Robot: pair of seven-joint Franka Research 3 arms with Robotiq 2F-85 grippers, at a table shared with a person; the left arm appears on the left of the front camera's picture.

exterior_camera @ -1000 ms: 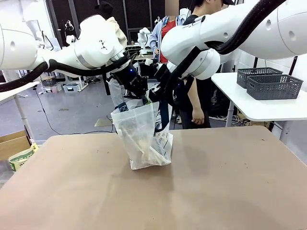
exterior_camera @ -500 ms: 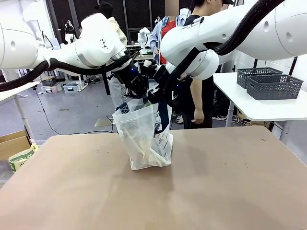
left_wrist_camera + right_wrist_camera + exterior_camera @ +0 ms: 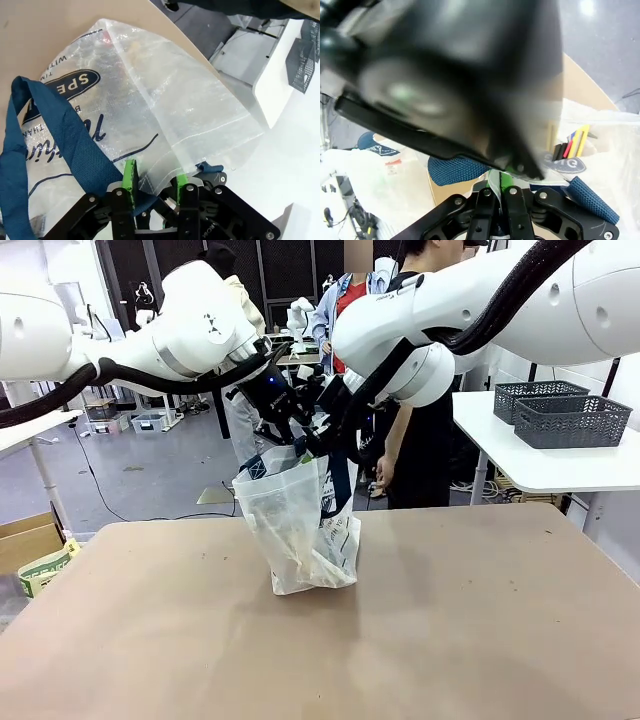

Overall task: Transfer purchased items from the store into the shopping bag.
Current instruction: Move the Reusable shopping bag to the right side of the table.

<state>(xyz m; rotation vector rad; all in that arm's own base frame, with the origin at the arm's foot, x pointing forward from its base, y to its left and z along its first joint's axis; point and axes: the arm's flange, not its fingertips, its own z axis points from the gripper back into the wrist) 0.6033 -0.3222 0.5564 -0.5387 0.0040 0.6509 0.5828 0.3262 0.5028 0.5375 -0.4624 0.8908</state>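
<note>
- Brown desk (image 3: 480,640) in a cluttered workroom. A person stands beyond the shopping bag (image 3: 300,530), and grey baskets (image 3: 560,415) sit on a white side table well off to the bag's right.
- Left hand (image 3: 154,174): it is at the bag's top rim with its green pads (image 3: 130,177) partly apart. The thin film of the rim and a run of the navy strap (image 3: 60,135) pass between them. Nothing looks pinched, so the rim seems to lie loose in the gap.
- Right hand (image 3: 501,184): the fingers are shut tight together at the bag's mouth, just beside the left hand. Navy strap shows on either side of the fingertips, so it seems to be pinching the strap or the rim there. The bite itself is too blurred to be sure.
- Bag: it stands upright on the desk, mouth up, its top edge drawn up towards the two hands.
- Packets (image 3: 285,540): tan shapes low inside the bag, leaning against its wall and seen through the film.
- Handling, as a judgement:
  - The bag is light, limp and slick, and would likely sag shut if both hands let go.
  - The woven strap, or the rim where the strap is sewn on, is the safer hold; bare film may slip from the pads or stretch.
  - The packets look light and paper-like and would crease easily, so a gentle pinch across the flat faces suits them.
</note>
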